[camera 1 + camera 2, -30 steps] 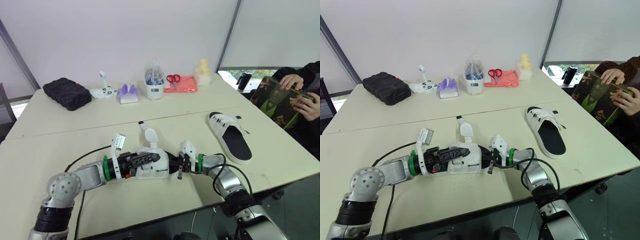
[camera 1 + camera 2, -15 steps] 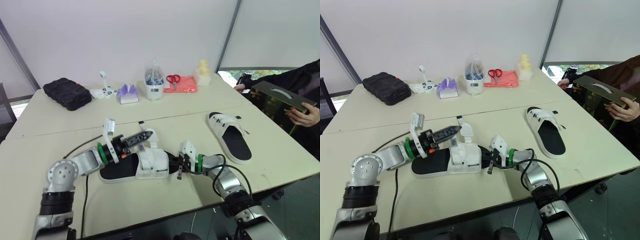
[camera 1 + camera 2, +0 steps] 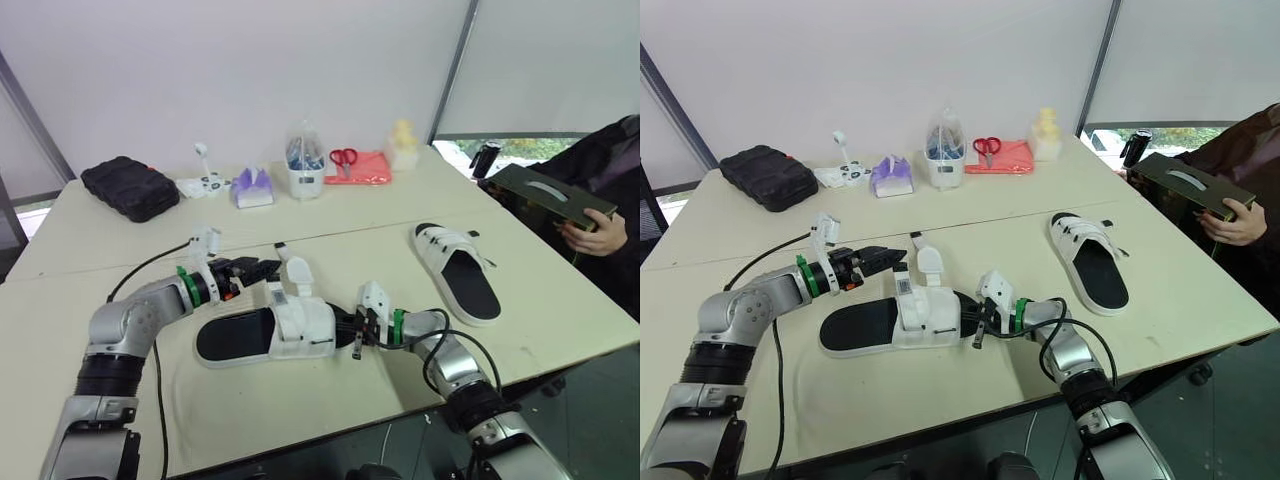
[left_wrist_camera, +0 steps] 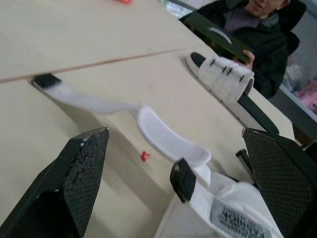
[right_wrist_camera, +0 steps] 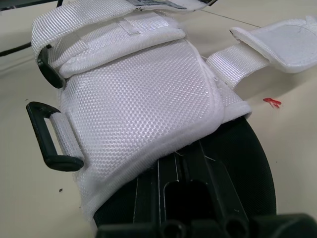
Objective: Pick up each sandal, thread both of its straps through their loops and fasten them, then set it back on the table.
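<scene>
White straps (image 3: 297, 272) on the near sandal (image 3: 240, 336) lie loose; my right gripper (image 3: 352, 328) rests shut on its insole, left gripper (image 3: 888, 256) spread empty; the far sandal (image 3: 458, 272) looks fastened.

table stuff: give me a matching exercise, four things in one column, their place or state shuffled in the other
1 near white fabric sandal
2 far white fabric sandal
3 red-handled scissors
4 black padded case

a far left corner of the beige table
b on the coral cloth
c strap lying open
d by the right edge

Pairs: 1-c, 2-d, 3-b, 4-a
</scene>
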`<move>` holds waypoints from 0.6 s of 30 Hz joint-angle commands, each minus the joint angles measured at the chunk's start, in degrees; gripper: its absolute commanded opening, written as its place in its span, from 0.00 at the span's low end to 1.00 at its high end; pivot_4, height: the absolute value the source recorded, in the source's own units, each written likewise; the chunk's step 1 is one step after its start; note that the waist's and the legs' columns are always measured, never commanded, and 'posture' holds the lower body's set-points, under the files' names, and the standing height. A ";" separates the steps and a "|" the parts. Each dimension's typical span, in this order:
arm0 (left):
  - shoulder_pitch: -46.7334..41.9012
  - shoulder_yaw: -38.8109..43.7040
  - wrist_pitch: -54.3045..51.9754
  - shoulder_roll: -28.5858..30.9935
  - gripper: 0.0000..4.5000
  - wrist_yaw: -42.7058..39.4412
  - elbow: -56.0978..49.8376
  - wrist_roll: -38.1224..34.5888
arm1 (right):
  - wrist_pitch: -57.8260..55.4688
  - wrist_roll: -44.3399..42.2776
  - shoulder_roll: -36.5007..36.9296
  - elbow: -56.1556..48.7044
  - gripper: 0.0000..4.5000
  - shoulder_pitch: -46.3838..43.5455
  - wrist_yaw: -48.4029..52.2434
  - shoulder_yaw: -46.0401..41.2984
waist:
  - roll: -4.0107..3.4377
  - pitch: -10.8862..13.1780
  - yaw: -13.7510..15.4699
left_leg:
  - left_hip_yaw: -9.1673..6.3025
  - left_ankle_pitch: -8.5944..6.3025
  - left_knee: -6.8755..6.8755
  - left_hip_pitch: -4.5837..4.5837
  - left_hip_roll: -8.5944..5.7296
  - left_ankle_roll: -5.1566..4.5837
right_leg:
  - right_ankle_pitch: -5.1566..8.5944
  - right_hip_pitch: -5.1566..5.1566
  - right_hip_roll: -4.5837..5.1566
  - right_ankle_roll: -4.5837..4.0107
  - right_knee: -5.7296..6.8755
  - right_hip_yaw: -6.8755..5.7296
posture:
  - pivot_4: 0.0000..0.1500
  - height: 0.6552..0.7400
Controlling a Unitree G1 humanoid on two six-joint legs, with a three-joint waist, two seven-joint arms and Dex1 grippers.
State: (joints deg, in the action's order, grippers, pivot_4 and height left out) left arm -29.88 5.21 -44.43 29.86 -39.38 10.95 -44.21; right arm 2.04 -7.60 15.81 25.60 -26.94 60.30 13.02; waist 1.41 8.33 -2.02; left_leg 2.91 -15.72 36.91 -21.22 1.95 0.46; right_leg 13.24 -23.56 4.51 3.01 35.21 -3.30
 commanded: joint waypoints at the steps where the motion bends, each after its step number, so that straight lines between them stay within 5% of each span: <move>1: 0.42 -0.34 -0.26 -1.03 0.99 -1.16 -2.18 1.18 | -2.60 4.13 -0.35 5.07 0.00 3.81 0.14 4.73 | 0.00 0.00 -0.09 | 0.00 0.00 0.00 -0.02 0.00 0.00 | 0.00 -0.01 0.02 0.00 0.00 -0.01 | 1.00 1.00; 6: 0.89 -0.58 -0.11 -2.32 0.94 -1.94 -2.42 2.74 | -2.63 4.17 -0.44 4.91 0.00 3.76 0.07 4.79 | 0.00 0.00 -0.23 | -0.02 -0.02 -0.01 -0.06 -0.01 0.03 | 0.00 -0.06 0.07 0.00 -0.01 -0.02 | 1.00 1.00; 8: 0.61 0.22 -0.05 -2.93 0.81 -2.03 -2.76 2.52 | -2.62 4.19 -0.43 4.82 0.00 3.82 0.06 4.80 | 0.00 0.00 -0.25 | -0.02 -0.02 -0.02 -0.06 -0.01 0.03 | 0.00 -0.07 0.09 0.00 -0.01 -0.02 | 1.00 1.00; 13: 0.98 2.87 -2.60 -3.93 0.24 -4.41 -8.10 -2.38 | -2.65 4.17 -0.23 4.54 0.00 4.08 0.01 4.72 | -0.01 0.01 -0.37 | -0.03 -0.03 -0.03 -0.13 0.00 0.04 | 0.00 -0.15 0.14 0.00 -0.01 -0.01 | 1.00 1.00; 18: -0.31 6.10 -5.85 -4.99 0.24 -3.13 -8.94 -6.37 | -2.77 4.16 -0.05 4.31 0.00 4.40 0.09 4.76 | -0.01 0.01 -0.35 | -0.03 -0.04 -0.06 -0.11 -0.01 0.07 | 0.00 -0.14 0.16 -0.01 -0.02 -0.01 | 1.00 1.00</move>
State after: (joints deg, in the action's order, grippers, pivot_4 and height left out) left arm -28.95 9.33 -49.63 25.20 -42.70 3.63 -48.41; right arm 2.06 -7.60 15.66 25.17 -26.68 60.09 13.07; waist 1.40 8.34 -2.37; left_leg 2.87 -15.76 36.86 -21.34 1.94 0.53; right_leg 13.25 -23.70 4.67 3.00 35.19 -3.32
